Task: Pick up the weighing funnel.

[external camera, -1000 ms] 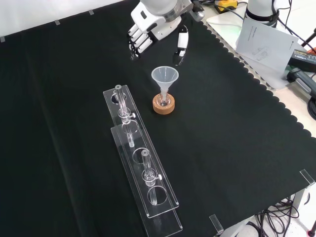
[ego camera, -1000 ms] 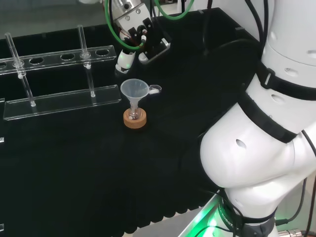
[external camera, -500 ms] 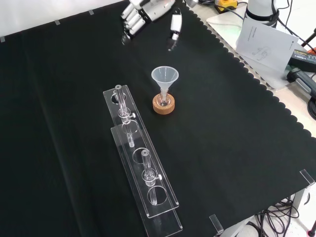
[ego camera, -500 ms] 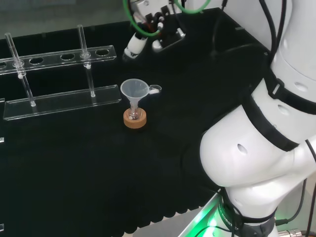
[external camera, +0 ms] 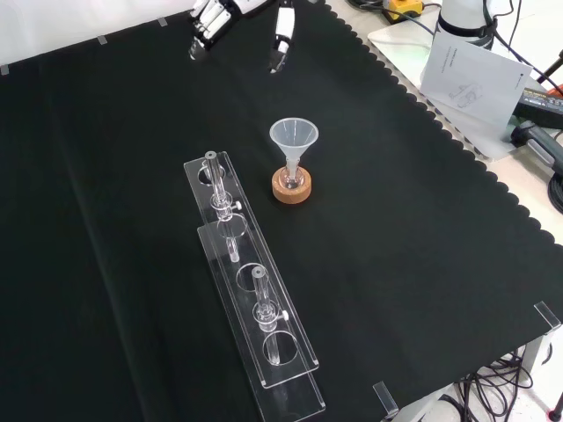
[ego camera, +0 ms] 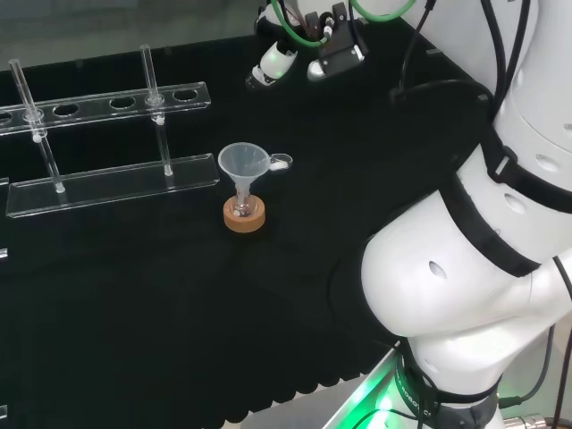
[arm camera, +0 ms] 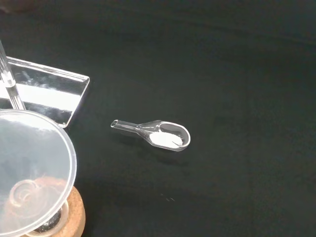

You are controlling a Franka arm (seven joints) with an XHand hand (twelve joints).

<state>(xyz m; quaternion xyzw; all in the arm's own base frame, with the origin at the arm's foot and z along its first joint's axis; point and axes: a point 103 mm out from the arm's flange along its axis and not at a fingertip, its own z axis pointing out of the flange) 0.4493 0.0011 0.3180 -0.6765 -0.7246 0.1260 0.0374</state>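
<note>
This is a laboratory: the black-clothed surface (external camera: 413, 264) carries a clear rack (external camera: 264, 352) of glass tubes (external camera: 214, 180) and a funnel (external camera: 293, 137) in a small flask (external camera: 291, 175) on a cork ring (external camera: 291, 189). Papers (external camera: 466, 70) lie at the front view's upper right.

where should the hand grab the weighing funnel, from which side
Probably the scoop-shaped bowl of the weighing funnel, pinched across its side walls from above. It lies flat on the cloth, mouth up, with white powder in it, so it should stay level; its thin stem lies nearest the funnel, leaving the bowl end freer.
</note>
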